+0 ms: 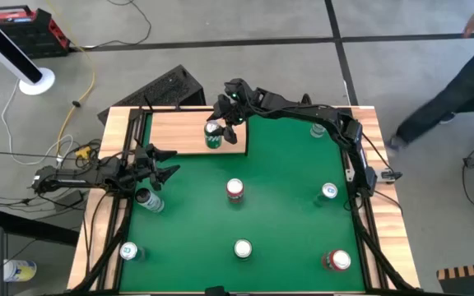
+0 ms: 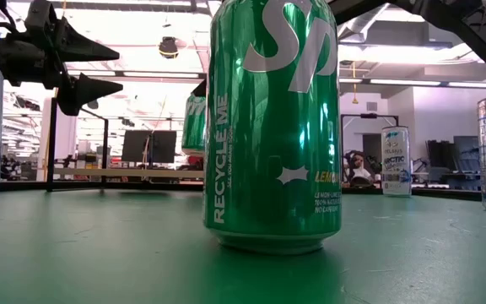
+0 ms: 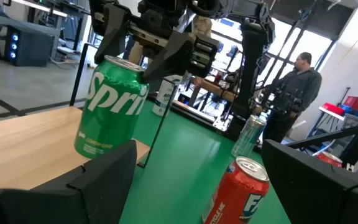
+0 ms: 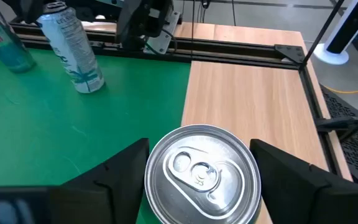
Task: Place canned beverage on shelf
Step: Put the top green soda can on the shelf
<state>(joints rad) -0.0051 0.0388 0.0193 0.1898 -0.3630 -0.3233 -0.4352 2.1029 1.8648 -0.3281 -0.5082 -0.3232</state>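
Green upright can [image 1: 213, 136] on shelf [image 1: 179, 131]

The big green can [image 2: 274, 127] filling the middle of the low view carries "RECYCLE ME" running vertically in white up its left side; at its top, the large white letters "SP" are cut off by the frame, and small yellow print at lower right begins "LEMON". Right of it, a smaller white can [image 2: 396, 160] reads "ARCTIC". In the left wrist view, the green can on the shelf [image 3: 109, 107], left of centre, reads "Sprit" in slanted white script. The red can [image 3: 238, 191] at the bottom shows a white "F".
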